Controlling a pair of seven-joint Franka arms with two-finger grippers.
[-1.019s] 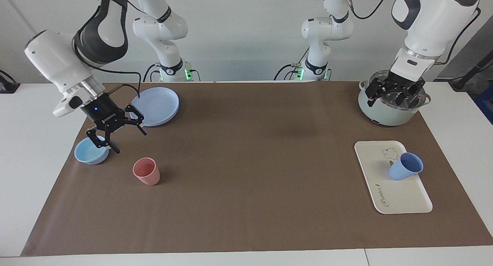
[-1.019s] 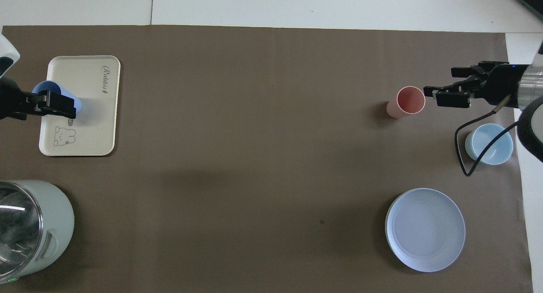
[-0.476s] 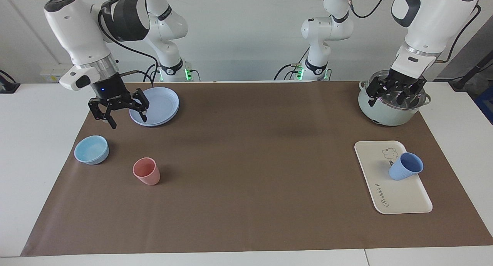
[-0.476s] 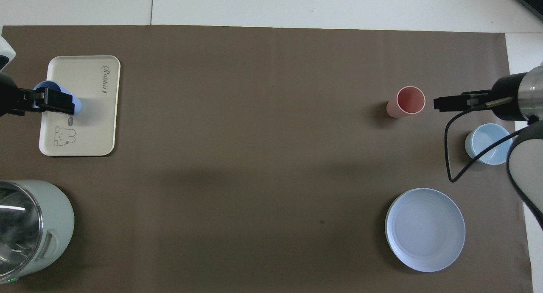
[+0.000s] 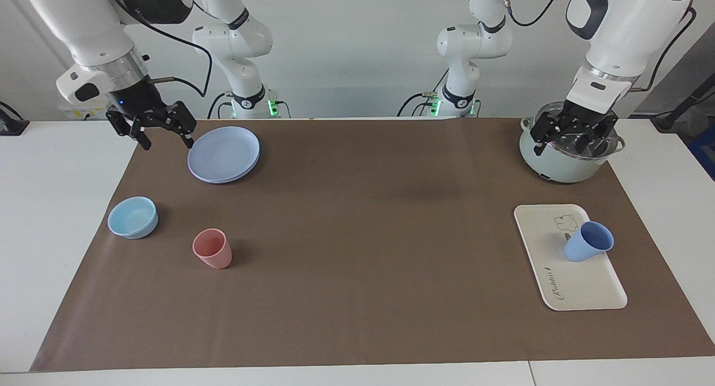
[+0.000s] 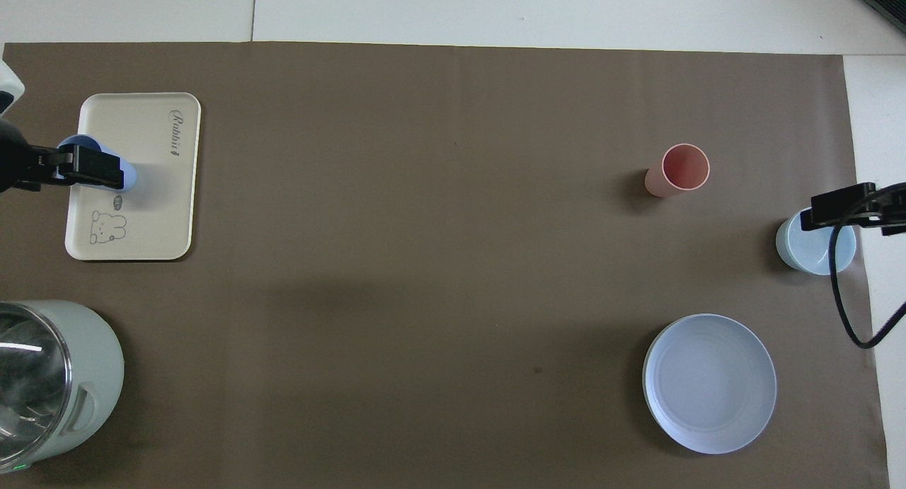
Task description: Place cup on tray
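Since cup (image 5: 588, 248) already rests on tray (image 5: 570, 258), lower right of facing frame (upright), remaining step is clean retreat. Left claw (image 5: 572, 137) hangs over tray, spread wide, empty. Right claw (image 5: 152, 128) upper left beside plate (image 5: 223, 154), spread wide, empty. Best practice: lift clear, avoid nudging cup.

- The periwinkle cup (image 6: 126, 177) stood on the cream tray (image 6: 152, 213), near the brown mat's (image 6: 425, 262) edge, partly covered by the left gripper (image 6: 95, 172).
- A pink tumbler (image 6: 677, 170) stood well apart.
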